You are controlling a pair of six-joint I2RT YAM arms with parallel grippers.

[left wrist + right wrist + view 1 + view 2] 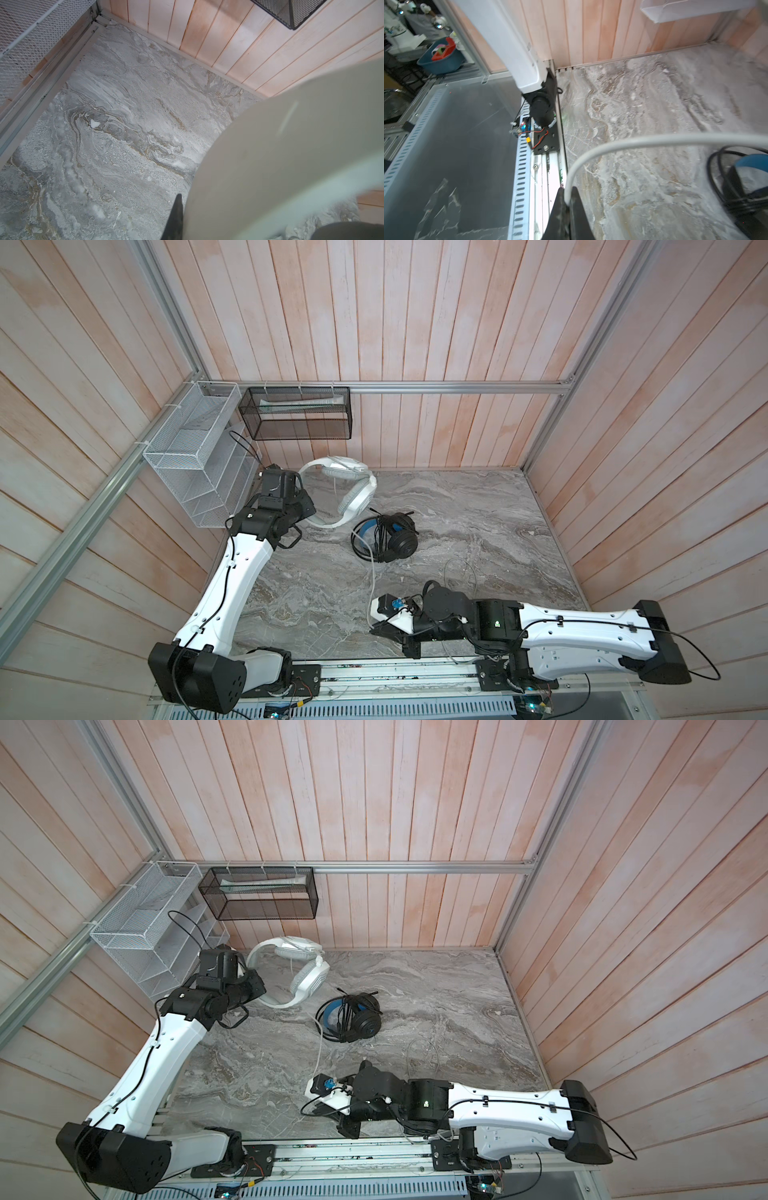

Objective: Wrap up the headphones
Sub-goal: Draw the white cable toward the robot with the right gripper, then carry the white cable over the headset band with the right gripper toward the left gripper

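The white-grey headphones [337,493] are held above the back left of the marble table [478,510] in both top views. My left gripper [305,511] is shut on their headband, which fills the left wrist view as a pale blur [291,155] beside one dark fingertip [176,216]. Their grey cable [374,572] runs forward to my right gripper [568,194], which is shut on it near the front edge. More of the cable loops loosely on the table [461,576]. The black headphones [388,537], with a blue inner band and bundled black cable, lie mid-table, untouched.
A white wire rack [187,456] and a black mesh basket [297,412] with a white tube hang on the back-left walls. Wooden walls close three sides. The arms' metal rail [395,676] runs along the front edge.
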